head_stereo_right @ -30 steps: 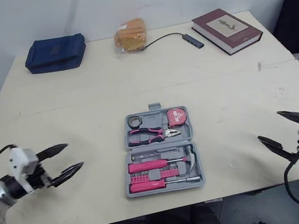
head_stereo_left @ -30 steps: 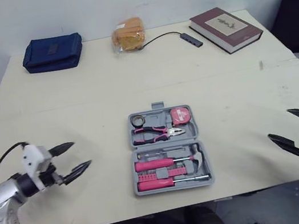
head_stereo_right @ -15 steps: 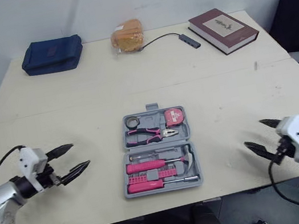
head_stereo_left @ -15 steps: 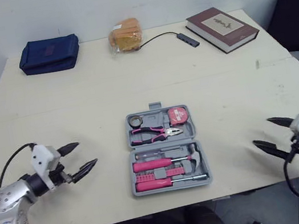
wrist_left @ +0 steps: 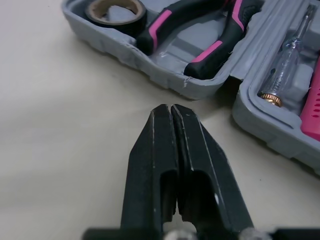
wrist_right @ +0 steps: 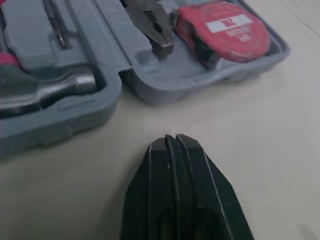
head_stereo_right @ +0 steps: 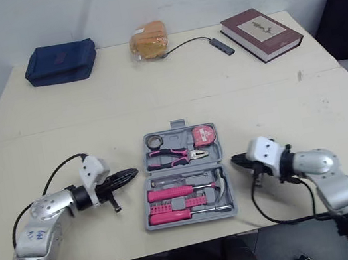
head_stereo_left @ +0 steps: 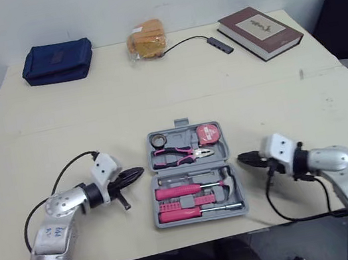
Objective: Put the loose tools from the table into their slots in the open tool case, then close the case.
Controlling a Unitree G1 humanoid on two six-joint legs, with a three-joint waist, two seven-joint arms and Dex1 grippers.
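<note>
The tool case (head_stereo_left: 202,218) lies open mid-counter (head_stereo_left: 154,93), and every slot I can see looks filled, with pliers (head_stereo_left: 182,157), tape measure (head_stereo_left: 207,134) and hammer (head_stereo_left: 227,184) all seated. So I judge closing is the step. My left gripper (head_stereo_left: 139,171) sits just beside the case's left edge near the hinge line, its fingers pressed together on nothing. My right gripper (head_stereo_left: 241,157) mirrors it beside the case's right edge, likewise closed and empty. I'd slip both tips under the far half's rim and lift evenly. I'd fold it over slowly, watching for skidding and for any tool standing proud of its slot.
</note>
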